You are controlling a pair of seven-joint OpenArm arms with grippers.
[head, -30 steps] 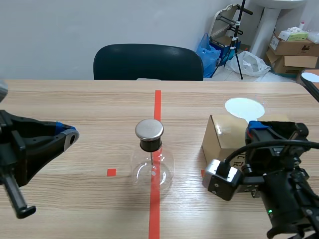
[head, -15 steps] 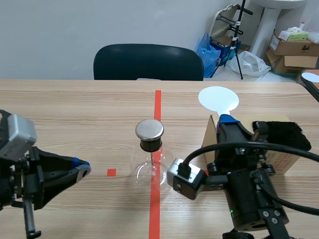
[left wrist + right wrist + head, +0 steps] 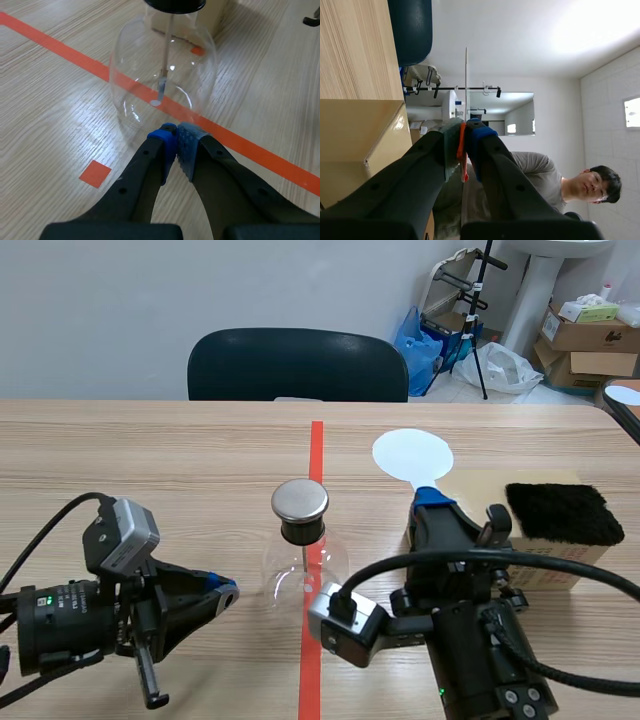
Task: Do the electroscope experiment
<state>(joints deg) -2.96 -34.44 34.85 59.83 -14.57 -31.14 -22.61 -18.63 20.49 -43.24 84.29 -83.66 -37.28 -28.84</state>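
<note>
Electroscope point(image 3: 305, 565) dead centre on the desk point(image 3: 150, 450), folks: a round clear glass flask with a black neck and a flat metal cap, sitting right on the orange-red tape line point(image 3: 316, 445). Through the glass in the left wrist view you can see the thin rod hanging down inside the electroscope point(image 3: 162, 65), its tip low in the bulb.

Left end effector point(image 3: 225, 592) sits low beside the electroscope on the left arm's side, close to the flask's wall but not touching it. Its blue-padded fingers are pressed together with nothing between them, tips point(image 3: 176, 137) aimed straight at the glass.

On the other side, the right end effector point(image 3: 432, 498) stands raised just beside the electroscope, fingers clamped on the handle of a white disc paddle point(image 3: 412, 454). The disc rides above and beyond the fingertips, higher than the electroscope's cap and off to its right-arm side, not over it. The right wrist view shows the pads point(image 3: 451, 137) squeezed on the paddle's orange stem point(image 3: 462, 145).

Farther out on that side of the electroscope sits a cardboard box point(image 3: 470, 488) with a black fur pad point(image 3: 557, 512) lying on top. Beyond the electroscope, across the desk, a dark chair point(image 3: 297, 365).
</note>
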